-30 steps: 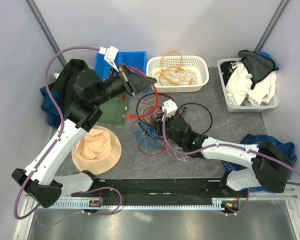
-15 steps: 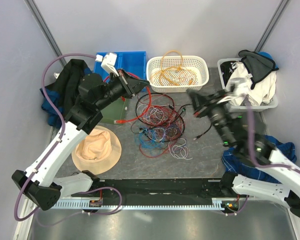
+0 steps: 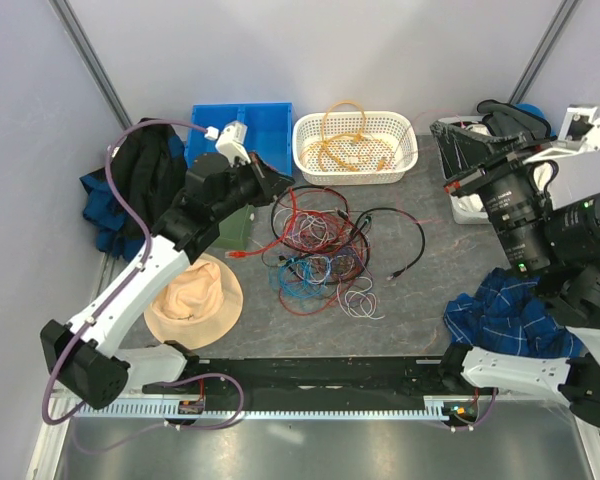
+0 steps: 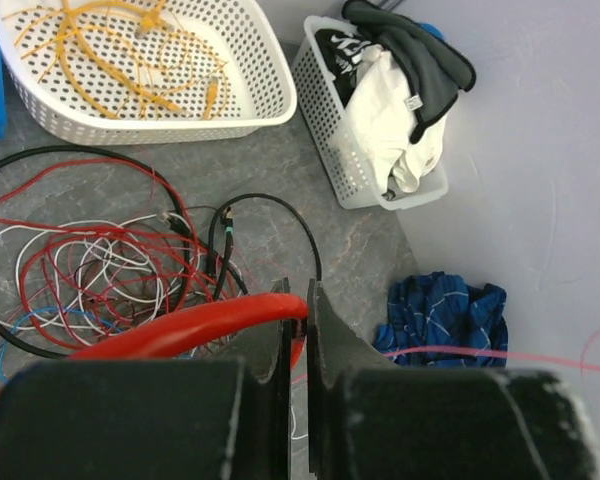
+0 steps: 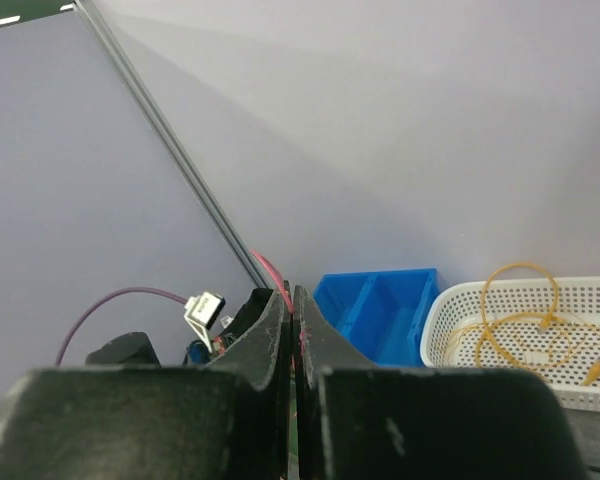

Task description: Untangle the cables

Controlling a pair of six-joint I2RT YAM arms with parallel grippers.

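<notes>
Two black fingers of the left gripper (image 4: pixel 300 300) pinch a thick, glossy red cable (image 4: pixel 195 325), standing nearly together around it. That cable curves down into the tangle (image 3: pixel 320 245), a loose heap of thin red, black, blue and white loops in the middle of the mottled grey table (image 3: pixel 410 300). High on the right, the right gripper (image 5: pixel 293 300) is pressed together with a thin red strand (image 5: pixel 267 268) at its tips. An orange-yellow cable (image 3: pixel 345 140) coils in the perforated white basket (image 3: pixel 405 150) behind the heap.
</notes>
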